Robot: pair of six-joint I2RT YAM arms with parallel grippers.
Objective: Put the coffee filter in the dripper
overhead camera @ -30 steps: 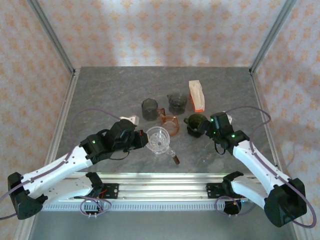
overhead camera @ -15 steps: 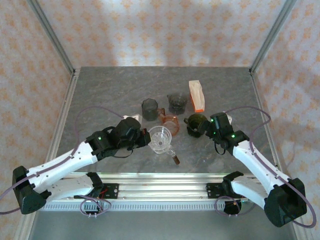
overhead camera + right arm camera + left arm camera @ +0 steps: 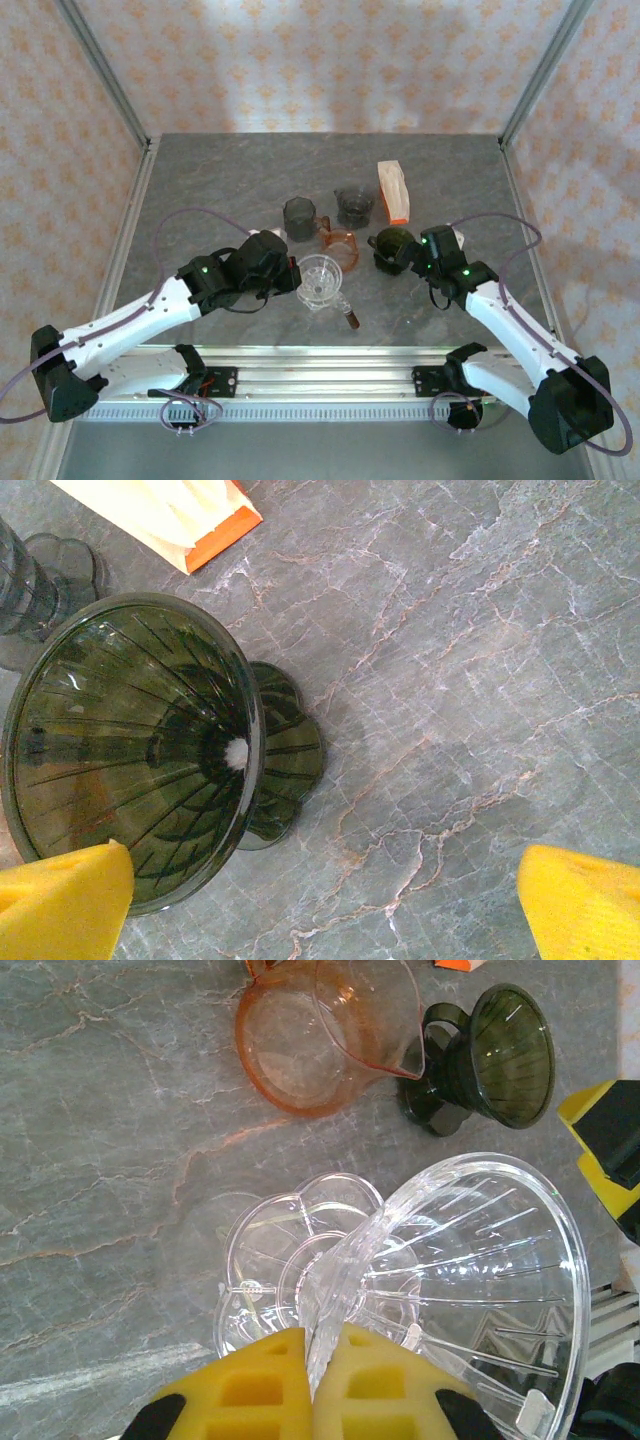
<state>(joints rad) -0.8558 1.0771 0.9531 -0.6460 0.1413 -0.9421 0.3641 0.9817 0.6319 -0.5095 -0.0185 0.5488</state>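
Your left gripper [image 3: 322, 1360] was clamped on the rim of the clear dripper [image 3: 470, 1260], which was tilted, toward the table's [image 3: 200, 180] near edge. The coffee filter packet [image 3: 393, 190] lay further back, its long axis running toward the far edge. It was nearer your right gripper [image 3: 325, 895], whose jaws were wide apart and empty beside a dark green dripper [image 3: 130, 750].
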